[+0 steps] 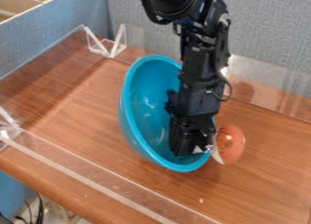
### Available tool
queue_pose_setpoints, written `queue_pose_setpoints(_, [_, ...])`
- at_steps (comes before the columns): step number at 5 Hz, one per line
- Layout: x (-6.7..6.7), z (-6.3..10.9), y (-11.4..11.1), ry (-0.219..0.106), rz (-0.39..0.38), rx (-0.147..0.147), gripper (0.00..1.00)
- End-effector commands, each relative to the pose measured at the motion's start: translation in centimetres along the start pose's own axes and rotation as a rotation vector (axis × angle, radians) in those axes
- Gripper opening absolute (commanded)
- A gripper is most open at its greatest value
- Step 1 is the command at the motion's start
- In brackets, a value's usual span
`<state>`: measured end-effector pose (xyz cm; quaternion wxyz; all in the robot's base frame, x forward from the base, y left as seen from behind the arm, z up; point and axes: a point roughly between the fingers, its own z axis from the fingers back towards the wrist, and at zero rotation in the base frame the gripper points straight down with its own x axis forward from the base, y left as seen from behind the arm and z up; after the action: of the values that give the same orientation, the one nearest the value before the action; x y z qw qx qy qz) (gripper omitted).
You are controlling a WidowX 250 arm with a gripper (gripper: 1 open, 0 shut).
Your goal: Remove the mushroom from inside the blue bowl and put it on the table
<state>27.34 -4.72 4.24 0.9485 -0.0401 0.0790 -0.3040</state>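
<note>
While the blue bowl (152,114) sits tilted on the table (73,109), the closed gripper (192,151) presses its right rim beside the mushroom (230,144).

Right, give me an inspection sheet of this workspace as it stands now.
Surface: wood-grain table, clear acrylic walls along its edges.
Job's things: blue bowl tipped up on its side; mushroom outside the bowl at its rim, beside the hand.
Clutter: nothing seen.
Grippers: hand points down at the bowl's lower rim, shut; whether it pinches the mushroom cannot be told.
Cables: black one looped at the arm's wrist; black wires below the table at bottom left.
Surroundings: grey-blue partition behind; wooden shelf at top left.
</note>
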Motion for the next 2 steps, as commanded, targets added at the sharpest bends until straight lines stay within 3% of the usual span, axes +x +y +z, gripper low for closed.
queue_pose_setpoints(1, [0.59, 2.38, 0.56, -0.084, -0.015, 0.035, 0.0])
queue_pose_setpoints(2, [0.6, 2.55, 0.6, -0.093, -0.023, 0.033, 0.0])
